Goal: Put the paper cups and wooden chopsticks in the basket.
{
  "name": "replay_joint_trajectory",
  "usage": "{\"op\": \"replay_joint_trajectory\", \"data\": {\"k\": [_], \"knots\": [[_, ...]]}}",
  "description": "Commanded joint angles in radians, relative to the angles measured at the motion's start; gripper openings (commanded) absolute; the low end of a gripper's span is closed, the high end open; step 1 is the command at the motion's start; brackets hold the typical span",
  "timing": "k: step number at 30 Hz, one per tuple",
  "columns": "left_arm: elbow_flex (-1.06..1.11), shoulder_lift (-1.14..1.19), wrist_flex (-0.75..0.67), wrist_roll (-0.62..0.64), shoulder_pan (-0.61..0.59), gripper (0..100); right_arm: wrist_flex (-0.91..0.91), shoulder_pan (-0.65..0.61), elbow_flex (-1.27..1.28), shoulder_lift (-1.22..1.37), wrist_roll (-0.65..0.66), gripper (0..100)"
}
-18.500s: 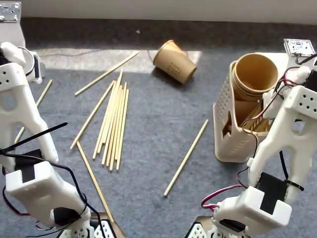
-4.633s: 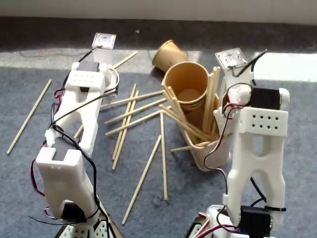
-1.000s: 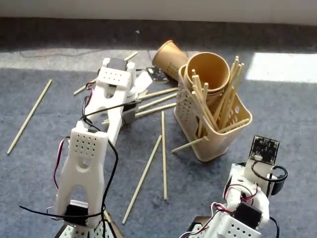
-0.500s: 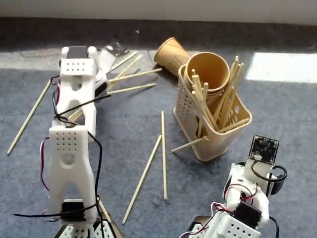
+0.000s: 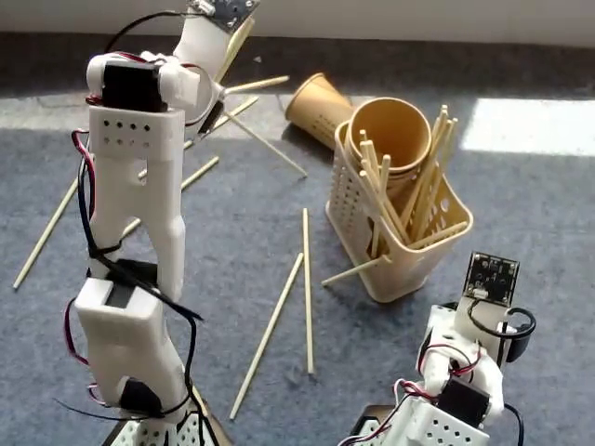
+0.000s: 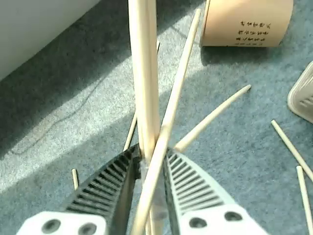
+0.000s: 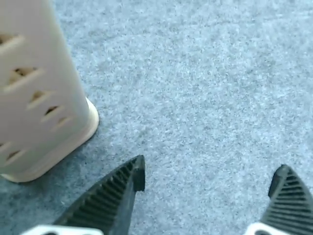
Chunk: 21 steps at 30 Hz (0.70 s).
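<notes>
1. The left gripper (image 6: 149, 155) hangs high over the far left part of the table (image 5: 521, 214). Its fingers (image 6: 111, 181) are pressed together on a bundle of chopsticks (image 6: 144, 73) (several sticks, crossing at the fingertips and fanning out beyond them).
2. From above, the bundle splays widely. One stick points up toward the wall, one reaches toward the lying cup (image 5: 314, 107), and one slants down toward the middle of the table.
3. The lying cup rests on its side at the far side of the table, just beside the far corner of the basket (image 5: 395, 274).
4. The basket stands right of centre. A stack of cups (image 5: 395, 135) sits mouth-up in its far end. Many basket chopsticks (image 5: 423, 200) lean against one another in the near part, with their tips above the rim.
5. Loose sticks lie on the table:
   - a straight stick (image 5: 307, 279) and a slanted stick (image 5: 265, 339) lie close together left of the basket
   - a short-looking stick (image 5: 346, 273) pokes out at the basket's foot
   - a far-left stick (image 5: 51, 223) lies well apart from the rest
6. The right gripper (image 7: 210, 178) sits low at the near right, near the basket's base. Its fingers are spread wide, with only bare table between them.
</notes>
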Motion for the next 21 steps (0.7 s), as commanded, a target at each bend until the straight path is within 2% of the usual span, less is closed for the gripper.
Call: {"op": "replay_joint_trajectory", "data": {"k": [1, 8, 13, 21], "knots": [[-0.039, -0.134, -0.08, 0.101, 0.099, 0, -0.016, -0.012, 0.033, -0.012, -0.009, 38.2], [-0.039, -0.237, -0.388, 0.261, 0.226, 0, -0.015, -0.01, 0.033, -0.012, -0.009, 38.2], [-0.039, -0.294, -0.448, 0.345, 0.386, 0, -0.016, -0.01, 0.033, -0.012, -0.009, 38.2], [-0.035, -0.354, -0.531, 0.348, 0.653, 0, -0.016, -0.012, 0.033, -0.012, -0.009, 38.2]]}}
